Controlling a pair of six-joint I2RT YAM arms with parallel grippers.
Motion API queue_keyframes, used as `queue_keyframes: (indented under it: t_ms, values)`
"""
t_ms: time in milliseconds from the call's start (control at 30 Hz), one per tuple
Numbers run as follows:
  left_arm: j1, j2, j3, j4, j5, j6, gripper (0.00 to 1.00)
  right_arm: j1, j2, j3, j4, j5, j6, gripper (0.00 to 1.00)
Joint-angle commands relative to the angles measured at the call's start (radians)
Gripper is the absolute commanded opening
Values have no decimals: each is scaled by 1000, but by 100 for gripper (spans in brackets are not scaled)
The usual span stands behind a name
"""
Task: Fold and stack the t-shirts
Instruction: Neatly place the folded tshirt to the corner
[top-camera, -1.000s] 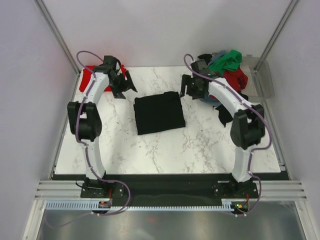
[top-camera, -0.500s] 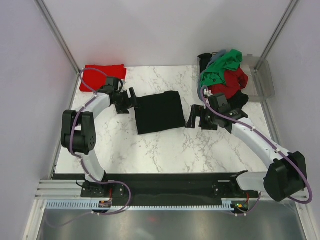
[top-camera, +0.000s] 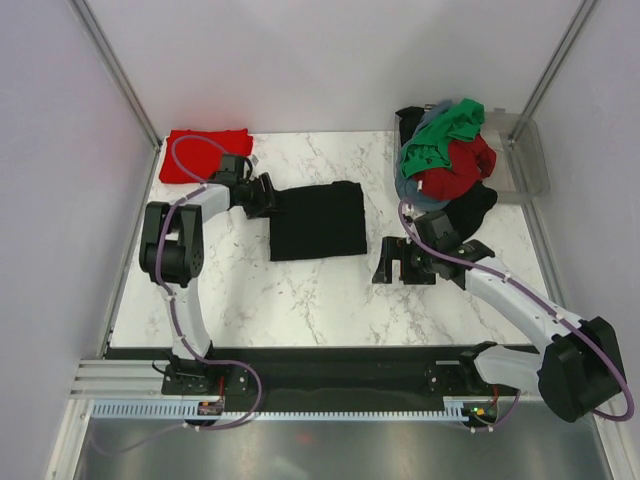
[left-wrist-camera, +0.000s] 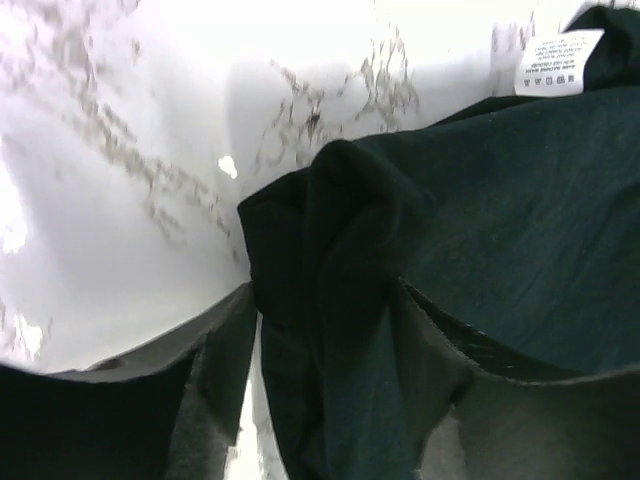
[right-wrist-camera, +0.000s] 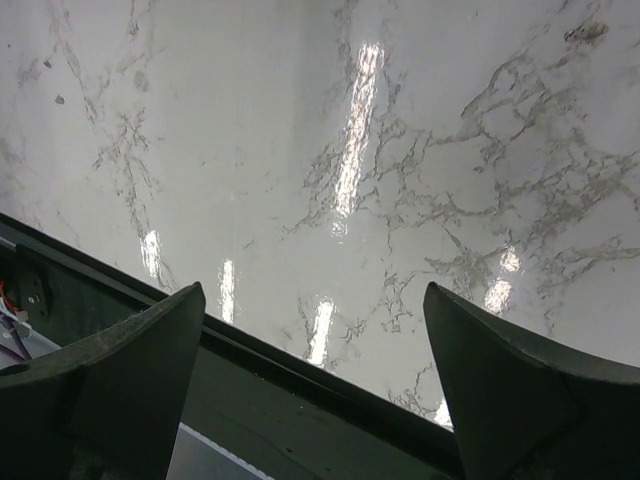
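Note:
A folded black t-shirt (top-camera: 317, 220) lies at the table's middle. My left gripper (top-camera: 262, 195) is at its back left corner, closing on a bunched edge of the black cloth (left-wrist-camera: 330, 240), which fills the gap between the fingers (left-wrist-camera: 225, 350). A white care label (left-wrist-camera: 558, 48) shows on the shirt. A folded red t-shirt (top-camera: 205, 155) lies at the back left. A pile of unfolded t-shirts (top-camera: 445, 155), green, red, grey-blue and black, sits at the back right. My right gripper (top-camera: 395, 262) is open and empty over bare marble (right-wrist-camera: 312, 300), right of the black shirt.
A grey tray (top-camera: 530, 165) stands at the back right beside the pile. The table's dark front edge (right-wrist-camera: 300, 400) shows under the right gripper. White walls and metal posts close in the sides and back.
The right arm swung from the pile forward to the middle right of the table. The left gripper moved down to the black shirt's left edge, and the shirt shifted slightly.

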Motion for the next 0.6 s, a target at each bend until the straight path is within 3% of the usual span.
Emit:
queue_keyframes:
  t_ms: [0, 167, 267, 567]
  values:
    - [-1, 57, 28, 59, 7, 5, 55, 19, -12, -41, 49, 3, -1, 98]
    - [-1, 75, 48, 71, 28, 10, 29, 38, -8, -91, 83, 6, 14, 98]
    - [-1, 70, 65, 63, 47, 25, 2, 50, -6, -114, 105, 10, 20, 98]
    - [16, -3, 226, -130, -35, 152, 2, 81, -2, -249, 261, 29, 45, 98]
